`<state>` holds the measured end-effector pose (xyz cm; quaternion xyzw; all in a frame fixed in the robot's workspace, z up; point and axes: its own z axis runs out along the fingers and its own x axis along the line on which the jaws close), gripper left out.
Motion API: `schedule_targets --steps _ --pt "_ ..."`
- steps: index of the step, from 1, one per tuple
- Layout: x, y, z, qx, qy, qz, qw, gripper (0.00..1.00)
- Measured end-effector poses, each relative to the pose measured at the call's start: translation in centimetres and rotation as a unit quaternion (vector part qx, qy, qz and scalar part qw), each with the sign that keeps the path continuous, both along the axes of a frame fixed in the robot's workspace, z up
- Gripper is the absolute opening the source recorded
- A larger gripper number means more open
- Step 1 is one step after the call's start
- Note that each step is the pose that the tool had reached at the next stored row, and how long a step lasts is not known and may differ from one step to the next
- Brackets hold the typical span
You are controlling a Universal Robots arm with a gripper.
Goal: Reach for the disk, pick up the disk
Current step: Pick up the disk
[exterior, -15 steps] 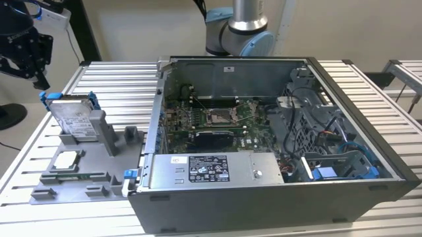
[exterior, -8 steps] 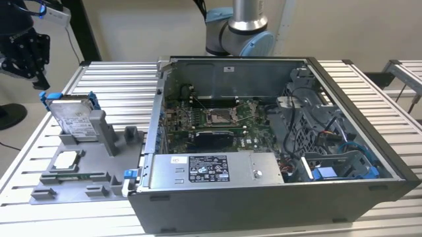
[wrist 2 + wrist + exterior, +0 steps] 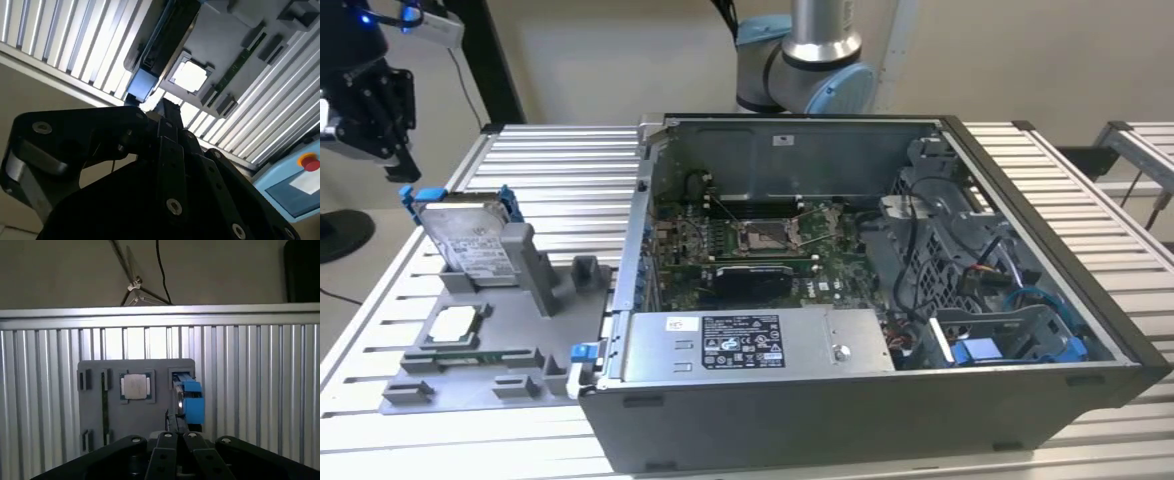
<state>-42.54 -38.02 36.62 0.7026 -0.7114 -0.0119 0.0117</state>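
Gripper (image 3: 400, 165) aloft, fingers seemingly pressed together, empty. Disk (image 3: 470, 240) upright in grey fixture (image 3: 507, 320), 5 o'clock from gripper in exterior view, apart. Risk: descent with jaws unopened strikes disk top edge, knocks it askew.

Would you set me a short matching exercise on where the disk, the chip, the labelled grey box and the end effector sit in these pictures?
Things:
1. disk
2. chip
3. labelled grey box
4. end effector

Places:
A. inside the open computer case
B. in the air near the disk's top
C. lying flat in a recess of the grey holder
D. standing on edge in the grey holder

Pairs: 1-D, 2-C, 3-A, 4-B.
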Motion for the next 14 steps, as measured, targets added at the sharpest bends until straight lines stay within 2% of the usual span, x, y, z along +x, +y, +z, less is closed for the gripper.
schedule_targets --steps 3,6,14 --pt "0.0 0.0 -0.03 0.0005 -0.0074 0.019 0.9998 0.0" --pt "0.04 0.0 -0.16 0.0019 -0.0138 0.023 0.9996 0.0" --pt "0.04 0.03 -0.5 0.0018 -0.0146 0.018 0.9997 0.0"
